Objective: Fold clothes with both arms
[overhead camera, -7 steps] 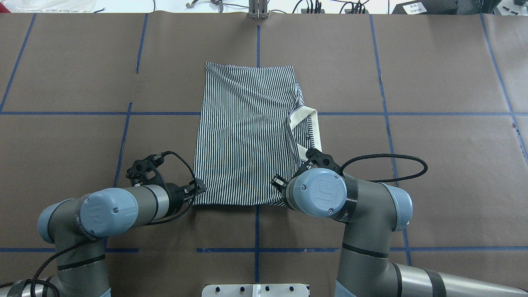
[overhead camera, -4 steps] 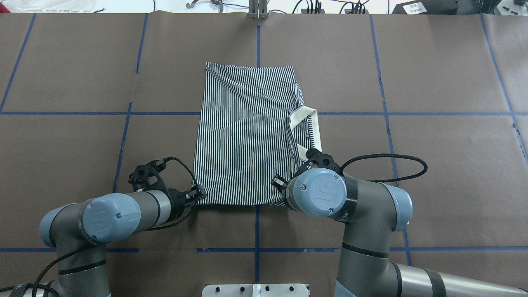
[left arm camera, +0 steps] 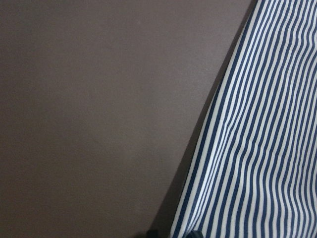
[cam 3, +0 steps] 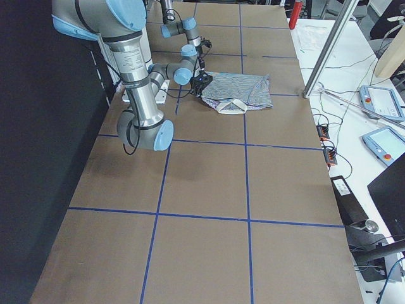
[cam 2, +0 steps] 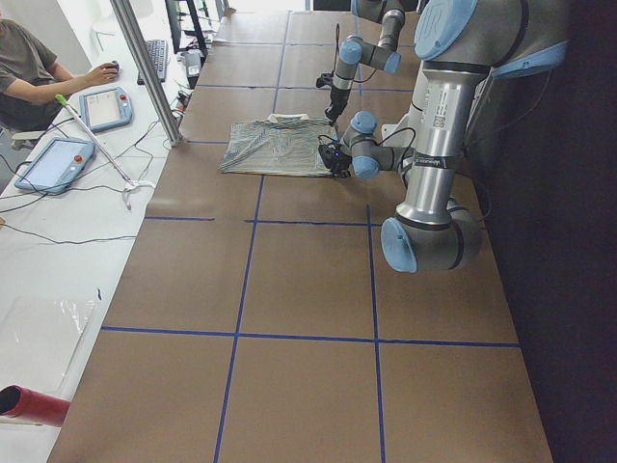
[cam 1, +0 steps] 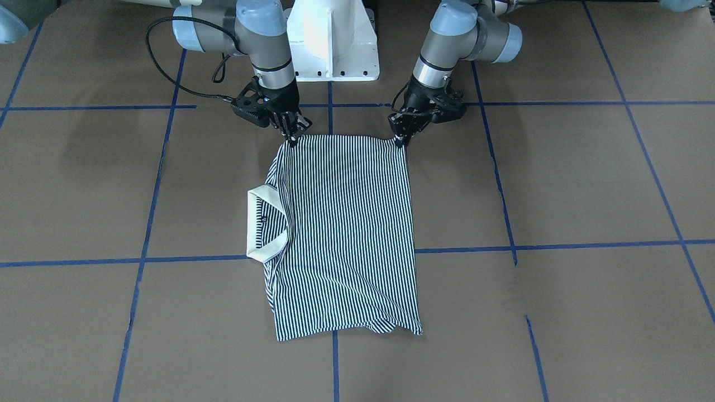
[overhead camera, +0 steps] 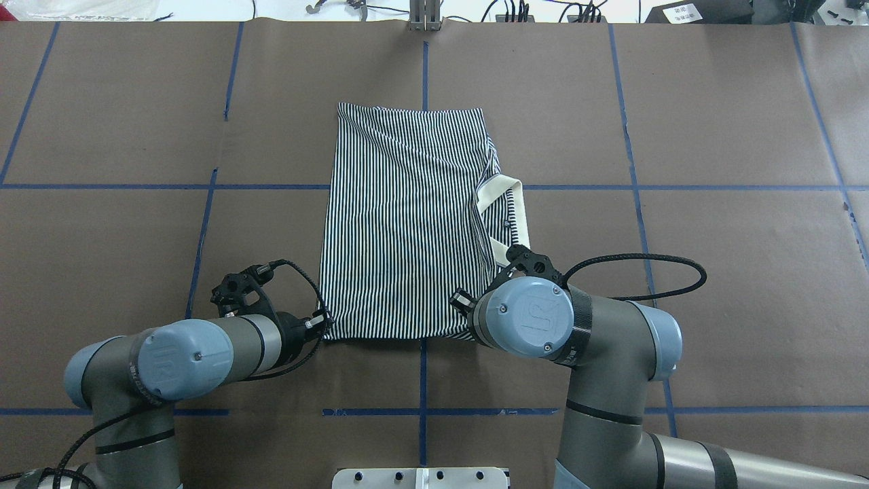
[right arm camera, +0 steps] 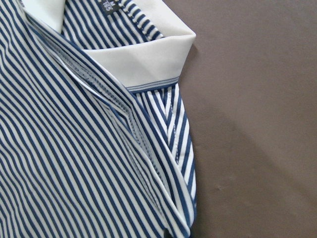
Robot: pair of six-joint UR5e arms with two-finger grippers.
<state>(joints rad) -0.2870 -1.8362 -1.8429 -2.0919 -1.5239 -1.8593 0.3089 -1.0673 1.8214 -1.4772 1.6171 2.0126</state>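
Jaws of the left arm (overhead camera: 204,346) look to be still closing, and those of the right arm (overhead camera: 597,326) clamped, on the 6 o'clock corners of the shirt (overhead camera: 400,217), which lies flat mid-desk (overhead camera: 713,272) with its collar (overhead camera: 502,197) at 3 o'clock, probably so the shirt can be pulled toward 6.

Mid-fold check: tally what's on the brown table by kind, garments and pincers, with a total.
Navy-and-white striped polo shirt with cream collar: 1
Black two-finger pincers, the left pincer and the right pincer, each at a near corner of the shirt: 2
Total: 3
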